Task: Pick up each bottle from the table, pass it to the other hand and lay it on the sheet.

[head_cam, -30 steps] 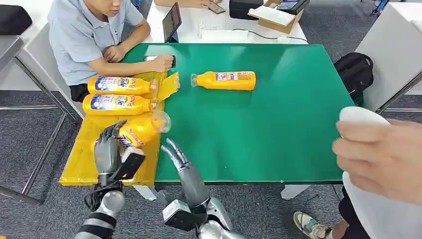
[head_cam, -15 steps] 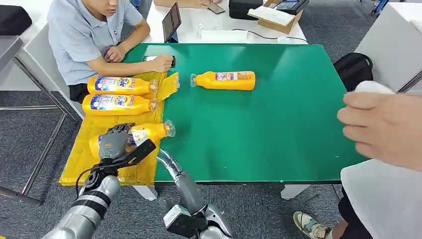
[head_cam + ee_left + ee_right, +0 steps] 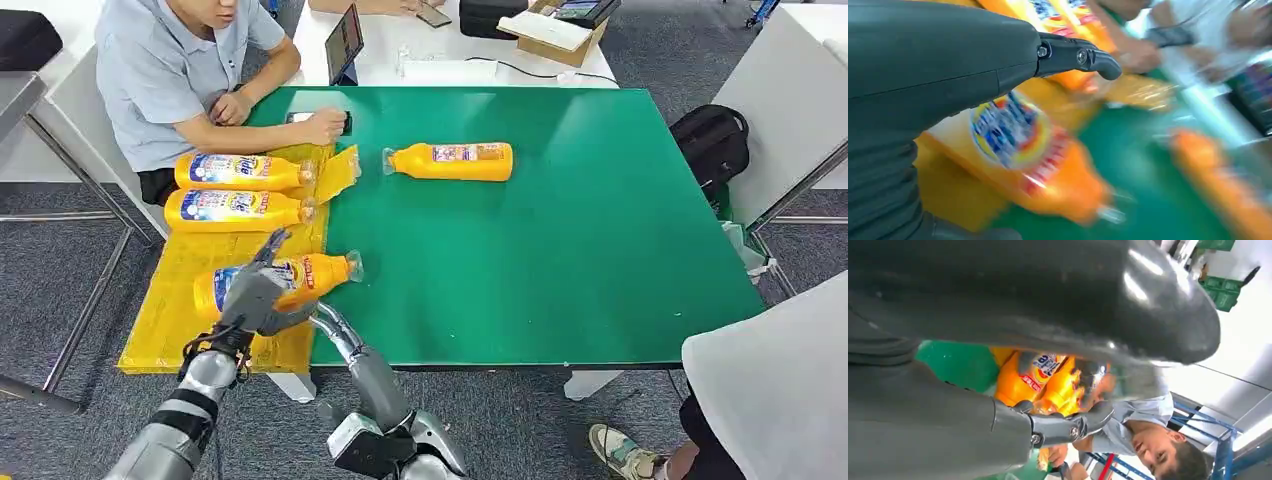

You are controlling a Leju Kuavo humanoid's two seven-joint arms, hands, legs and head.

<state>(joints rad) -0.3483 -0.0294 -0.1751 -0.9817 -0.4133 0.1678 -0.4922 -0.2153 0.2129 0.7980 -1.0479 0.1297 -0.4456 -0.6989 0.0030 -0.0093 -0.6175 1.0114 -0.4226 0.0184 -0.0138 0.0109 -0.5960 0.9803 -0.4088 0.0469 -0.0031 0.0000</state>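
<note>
Three orange bottles lie on the yellow sheet [image 3: 180,320] at the table's left: two at the far end [image 3: 240,171] [image 3: 240,209] and a third bottle [image 3: 305,273] nearer me, its cap poking over the green table [image 3: 560,260]. My left hand [image 3: 252,296] sits over that third bottle's label end with fingers spread and pointing away; in the blurred left wrist view the bottle [image 3: 1018,150] lies apart from the straight fingers [image 3: 1078,56]. My right hand [image 3: 338,328] hangs open at the table's front edge, holding nothing. A fourth orange bottle [image 3: 450,161] lies on the green table.
A seated person [image 3: 170,70] leans on the far left corner, one hand on a phone [image 3: 322,124]. Another person's white sleeve [image 3: 780,390] is at the near right. A black bag [image 3: 712,140] sits beside the table's right edge. A tablet [image 3: 345,42] stands on the white desk behind.
My left hand brought the third bottle down flat onto the sheet and spread its fingers. The right hand drew back a little. The person's hand at the right has left the picture.
</note>
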